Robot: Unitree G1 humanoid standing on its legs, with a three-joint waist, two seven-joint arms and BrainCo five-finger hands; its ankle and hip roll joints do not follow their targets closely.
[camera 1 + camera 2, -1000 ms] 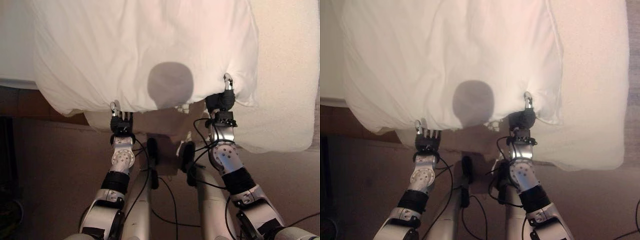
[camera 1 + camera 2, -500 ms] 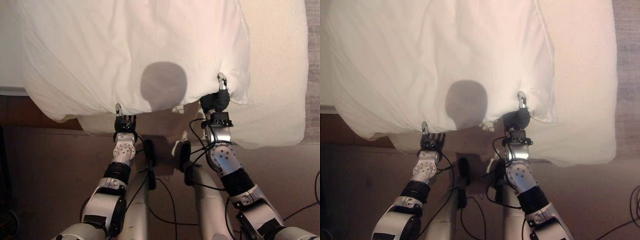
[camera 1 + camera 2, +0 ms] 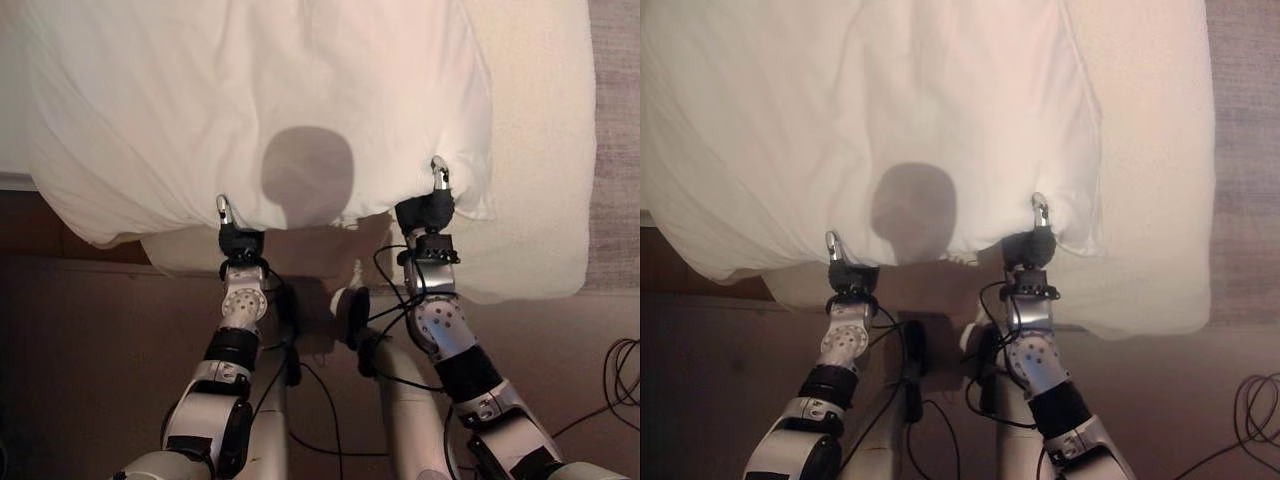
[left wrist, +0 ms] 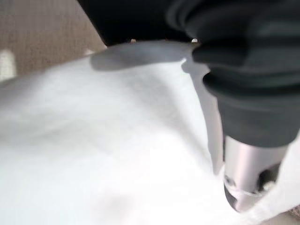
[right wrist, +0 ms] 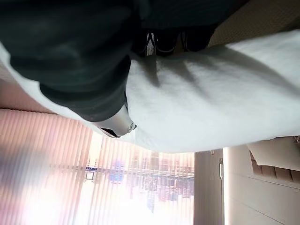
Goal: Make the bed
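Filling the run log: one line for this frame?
stage: gripping | left hand: open, closing on duvet near edge | right hand: shut on duvet near edge

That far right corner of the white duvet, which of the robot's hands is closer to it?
Right. The right hand pinches the duvet edge just inside that corner; the left hand, still open, is at the same edge much further along, toward the other side.

Two silver-grey arms with round screw-dotted joints and dark bands. Each hand, left (image 3: 240,240) and right (image 3: 425,212), wears a dark ribbed cover; a silver, dark-tipped thumb projects beyond it.
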